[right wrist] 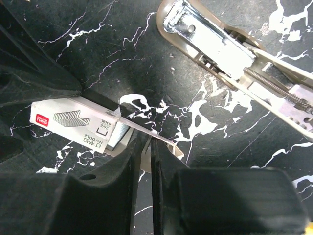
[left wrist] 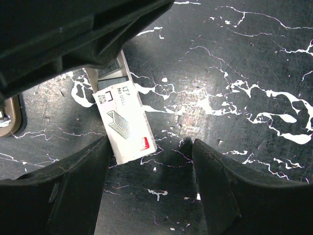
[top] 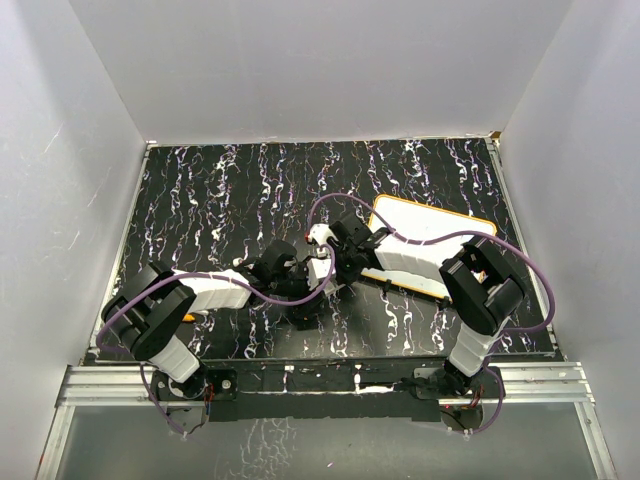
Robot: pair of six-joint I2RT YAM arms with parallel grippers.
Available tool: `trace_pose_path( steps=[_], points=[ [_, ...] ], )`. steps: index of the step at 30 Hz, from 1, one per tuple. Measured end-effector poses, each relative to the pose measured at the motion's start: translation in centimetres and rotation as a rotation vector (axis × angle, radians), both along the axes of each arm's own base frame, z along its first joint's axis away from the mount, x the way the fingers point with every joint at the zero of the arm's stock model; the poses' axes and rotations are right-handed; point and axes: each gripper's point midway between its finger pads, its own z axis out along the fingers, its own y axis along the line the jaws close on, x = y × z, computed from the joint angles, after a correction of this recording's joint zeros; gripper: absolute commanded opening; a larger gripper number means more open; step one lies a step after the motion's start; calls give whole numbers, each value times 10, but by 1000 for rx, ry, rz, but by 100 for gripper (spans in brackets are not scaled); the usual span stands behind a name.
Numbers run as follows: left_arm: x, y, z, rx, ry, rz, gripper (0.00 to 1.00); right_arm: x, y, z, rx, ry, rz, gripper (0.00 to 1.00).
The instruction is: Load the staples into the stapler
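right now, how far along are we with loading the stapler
Done: the stapler lies opened, with its magazine and spring exposed. In hand: the right tool is closing on the grey staples in the pulled-out tray of the staple box. The left tool stands open around the box. Left: get a strip out, lay it in the magazine and close the stapler.
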Motion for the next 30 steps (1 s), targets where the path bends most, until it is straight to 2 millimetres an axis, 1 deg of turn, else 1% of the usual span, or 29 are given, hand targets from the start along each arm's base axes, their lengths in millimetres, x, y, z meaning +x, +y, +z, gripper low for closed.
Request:
trace_pose_path(
  steps=[7,22,30],
  points=[
    [0,0,0,1,0,-2,65,2,-1,0,-4,-11,-5,8],
    [0,0,0,1,0,-2,66,0,4,5,15,0,34,8],
    [0,0,0,1,0,-3,66,-3,7,11,36,6,54,8]
  ],
)
